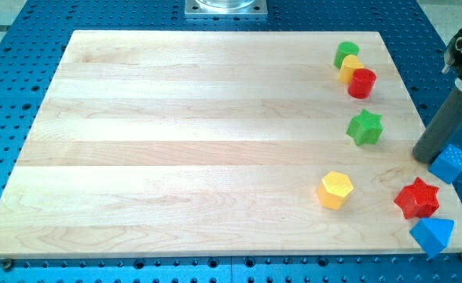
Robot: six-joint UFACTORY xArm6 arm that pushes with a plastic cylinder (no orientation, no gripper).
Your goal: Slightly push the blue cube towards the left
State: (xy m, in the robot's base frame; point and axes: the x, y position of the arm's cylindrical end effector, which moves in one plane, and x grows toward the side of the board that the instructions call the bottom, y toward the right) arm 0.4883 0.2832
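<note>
The blue cube (452, 163) sits at the board's right edge, partly over the rim. My tip (424, 156) rests on the board just left of the cube and touches its upper left side. The dark rod rises from the tip toward the view's top right.
A red star (417, 198) and a blue triangular block (433, 234) lie below the cube. A yellow hexagon (335, 189) lies to the left. A green star (364, 127) sits above. A green block (345, 54), yellow block (350, 67) and red block (362, 82) cluster at top right. The wooden board (176, 149) lies on a blue perforated table.
</note>
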